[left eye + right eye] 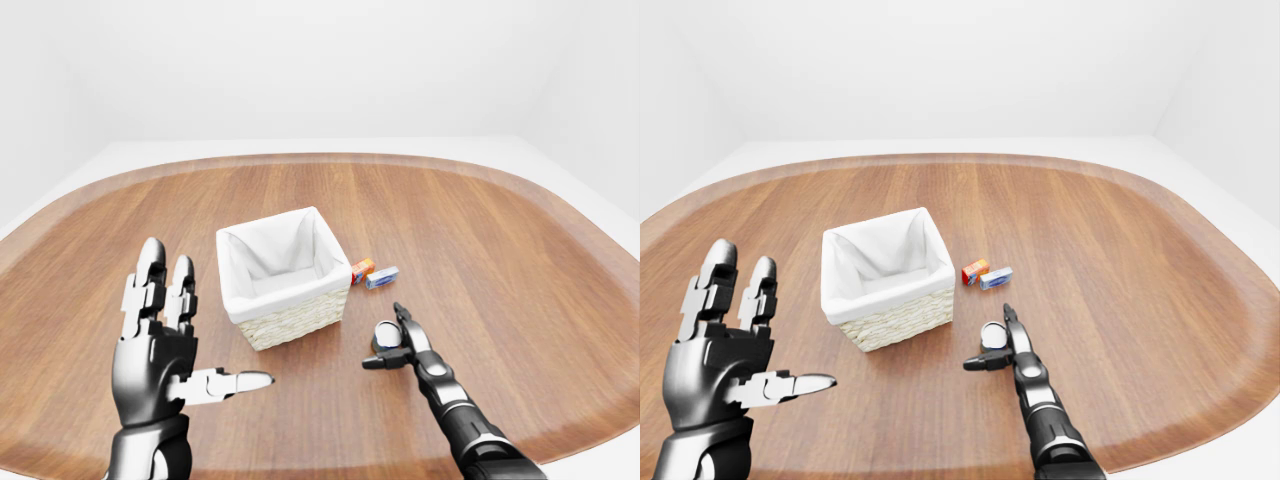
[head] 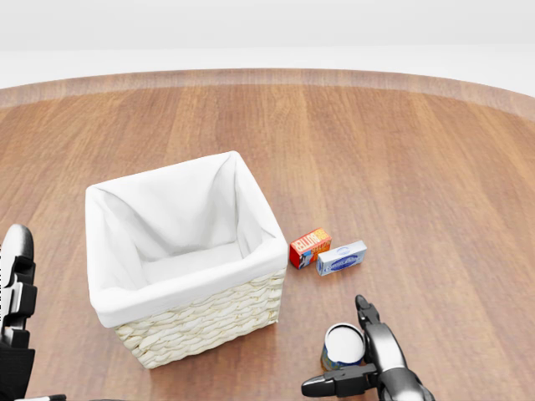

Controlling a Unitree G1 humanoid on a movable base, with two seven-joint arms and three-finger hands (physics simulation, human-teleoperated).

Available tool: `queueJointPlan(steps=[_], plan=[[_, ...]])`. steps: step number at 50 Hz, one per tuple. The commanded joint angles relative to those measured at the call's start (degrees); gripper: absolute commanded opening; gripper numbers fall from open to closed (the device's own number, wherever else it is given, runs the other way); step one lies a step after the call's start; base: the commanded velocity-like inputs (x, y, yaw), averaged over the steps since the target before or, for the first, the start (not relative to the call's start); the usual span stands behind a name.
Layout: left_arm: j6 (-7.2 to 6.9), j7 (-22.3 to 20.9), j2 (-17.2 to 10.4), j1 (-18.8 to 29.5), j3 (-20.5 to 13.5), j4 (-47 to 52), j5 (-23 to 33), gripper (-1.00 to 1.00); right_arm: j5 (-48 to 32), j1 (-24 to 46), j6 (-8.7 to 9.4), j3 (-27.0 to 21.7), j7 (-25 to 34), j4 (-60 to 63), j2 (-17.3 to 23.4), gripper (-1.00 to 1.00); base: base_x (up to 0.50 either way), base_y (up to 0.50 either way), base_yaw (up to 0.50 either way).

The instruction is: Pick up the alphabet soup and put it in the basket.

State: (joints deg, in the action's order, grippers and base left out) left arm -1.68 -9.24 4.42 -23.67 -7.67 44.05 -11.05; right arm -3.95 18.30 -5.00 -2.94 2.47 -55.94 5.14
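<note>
The alphabet soup can [image 2: 342, 345] stands upright on the wooden table, at the bottom right of the head view, to the right of the basket. My right hand [image 1: 382, 337] is at the can, with one finger up along its right side and the thumb stretched out below it; the fingers are open, not closed round it. The wicker basket [image 2: 209, 322] with a white cloth liner stands left of centre and is empty inside. My left hand [image 1: 190, 330] is open and raised, its back showing, to the left of the basket.
A small red-orange box [image 2: 310, 247] and a small blue-white box [image 2: 341, 257] lie side by side just right of the basket and above the can. The oval wooden table [image 2: 401, 150] stretches wide on all sides, with white floor beyond its rim.
</note>
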Motion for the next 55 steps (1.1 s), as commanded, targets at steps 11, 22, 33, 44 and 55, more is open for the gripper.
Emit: queueJointPlan(steps=[11,22,33,44,55], plan=[[1.4,-0.32,-0.28,-1.99,1.17,0.75,-0.21,1.0,-0.39,7.41,0.0,-1.94,-2.05,-15.84,1.22,1.0,0.0,0.0,0.0],[-0.74,-4.04,1.01,-6.23,-0.28,6.48,-3.61,1.0,-4.41,8.88,0.0,-1.68,-6.51,-19.99,0.94,1.0,0.0,0.0,0.0],[-1.58,-4.93,2.0,-5.64,-1.15,6.68,-3.5,1.0,-6.72,9.07,0.0,-2.79,-7.76,-20.63,0.77,1.0,0.0,0.0,0.0],[-2.08,-5.63,2.54,-5.91,-2.04,7.5,-4.14,1.0,-7.21,8.89,0.0,-2.83,-7.8,-20.71,0.5,0.98,0.0,0.0,0.0],[-2.47,-6.2,2.97,-6.99,-2.0,8.84,-4.42,1.0,-7.41,8.69,0.0,-2.91,-7.81,-20.89,0.2,-1.0,0.0,0.0,0.0]])
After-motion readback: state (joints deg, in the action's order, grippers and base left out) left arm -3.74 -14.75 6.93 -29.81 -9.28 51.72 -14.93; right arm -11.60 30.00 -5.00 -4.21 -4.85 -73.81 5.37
